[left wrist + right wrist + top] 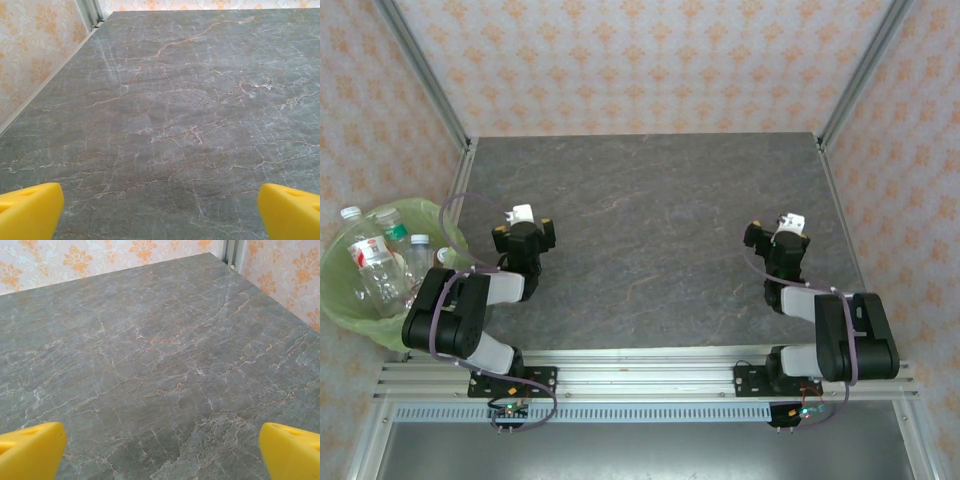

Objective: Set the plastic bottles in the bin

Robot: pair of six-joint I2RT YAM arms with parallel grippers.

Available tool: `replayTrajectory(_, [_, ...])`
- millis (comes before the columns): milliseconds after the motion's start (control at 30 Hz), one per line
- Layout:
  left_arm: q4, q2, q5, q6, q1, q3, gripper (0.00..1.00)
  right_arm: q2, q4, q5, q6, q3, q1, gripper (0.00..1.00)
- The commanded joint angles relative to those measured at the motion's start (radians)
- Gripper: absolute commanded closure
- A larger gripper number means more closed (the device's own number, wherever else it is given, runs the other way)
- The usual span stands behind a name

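Top external: bin [345, 310], green-lined, stands off the counter's [650, 200] left edge, close beside the left arm. Plastic bottles [370, 265] stand or lean inside it, caps up. Left claw [525, 232]: over the counter, near the bin, just to its right; jaws spread wide, nothing held. Right claw [782, 240]: across the counter, well apart from the bin; jaws equally wide, empty. Wrist views: yellow fingertips [30, 212] at frame edges, bare marbled counter between.
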Motion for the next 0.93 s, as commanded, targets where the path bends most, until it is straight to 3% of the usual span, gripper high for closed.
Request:
replayTrajectory(0, [0.056,-0.010,-0.044,-0.020,0.007,-0.005,0.00,0.089,0.263,-0.016,0.006,-0.049,-0.006,0.01])
replayTrajectory(67, [0.052,-0.011,-0.044,-0.020,0.006,-0.004,0.00,0.169,0.337,-0.017,0.002,-0.039,-0.007,0.01])
replayTrajectory(100, [0.057,-0.010,-0.043,-0.020,0.006,-0.006,0.00,0.168,0.267,-0.020,0.000,-0.002,-0.007,0.01])
replayTrajectory(167, [0.056,-0.010,-0.042,-0.019,0.006,-0.006,0.00,0.143,-0.067,0.014,0.016,0.150,-0.007,0.01])
replayTrajectory(333, [0.055,-0.010,-0.042,-0.019,0.006,-0.004,0.00,0.158,-0.044,0.004,0.002,0.151,0.003,0.01])
replayTrajectory(533, [0.054,-0.010,-0.042,-0.020,0.006,-0.004,0.00,0.152,-0.026,-0.142,-0.034,0.138,-0.012,0.01])
replayTrajectory(900, [0.054,-0.010,-0.037,-0.017,0.006,-0.004,0.00,0.153,-0.041,-0.071,-0.010,0.146,-0.012,0.01])
